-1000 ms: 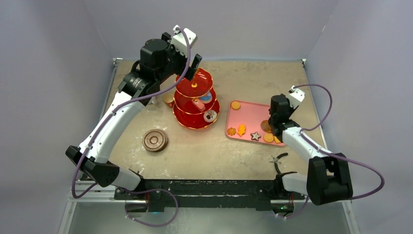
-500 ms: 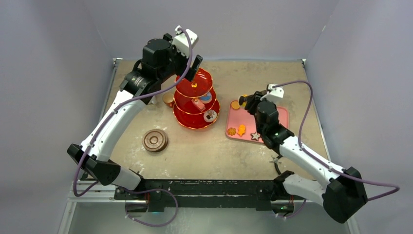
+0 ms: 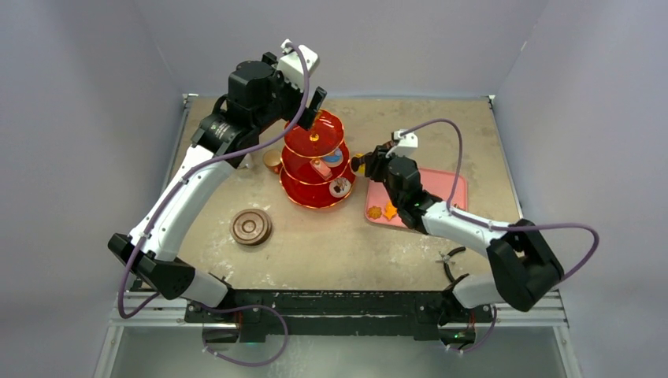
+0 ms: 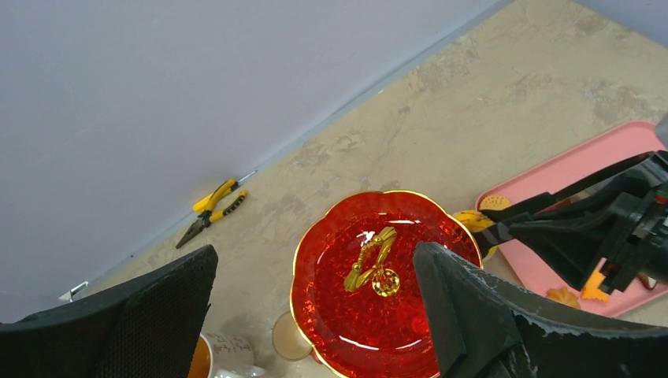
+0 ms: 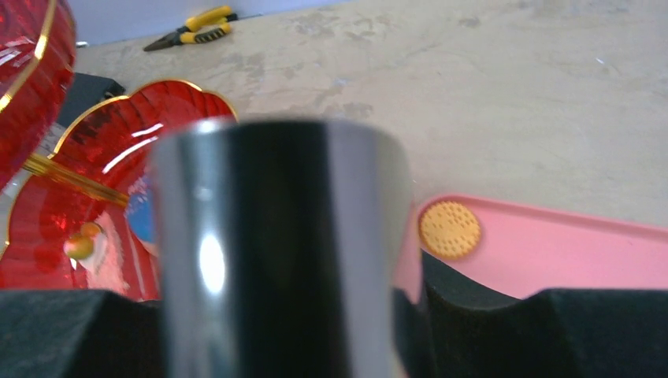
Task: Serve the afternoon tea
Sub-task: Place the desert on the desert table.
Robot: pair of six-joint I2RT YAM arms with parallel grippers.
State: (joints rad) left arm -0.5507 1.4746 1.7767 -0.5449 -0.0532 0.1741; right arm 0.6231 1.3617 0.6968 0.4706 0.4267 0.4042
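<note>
Hovering over the stand [image 3: 301, 187], the left gripper [image 3: 313, 110] has its jaws released and spread wide. In its wrist view the top tier and gold handle [image 4: 372, 264] sit straight below, between the two jaws, untouched. The right gripper [image 3: 359, 163] is clenched on a small pastry [image 4: 471, 222], which looks yellow in the left wrist view but is only a blurred shiny dark shape between the jaws in the right wrist view. The pastry is off the table at the jaw tips, just beside the stand's rim on the tray side; cannot tell if it touches. The lower tiers ahead of the right jaws carry a few pastries [image 3: 340, 187]. The tray [image 3: 455, 189] lies under and behind the right jaws, with a round biscuit [image 5: 449, 229] and other pieces on it. A cup [image 3: 272, 160] and mug [image 4: 217, 356] stand below the left jaws, to their left, by the stand's base. The saucers [image 3: 251, 227] are stacked well behind the left jaws, toward the arm bases. Pliers [image 4: 211, 209] lie beyond the left jaws by the wall.
</note>
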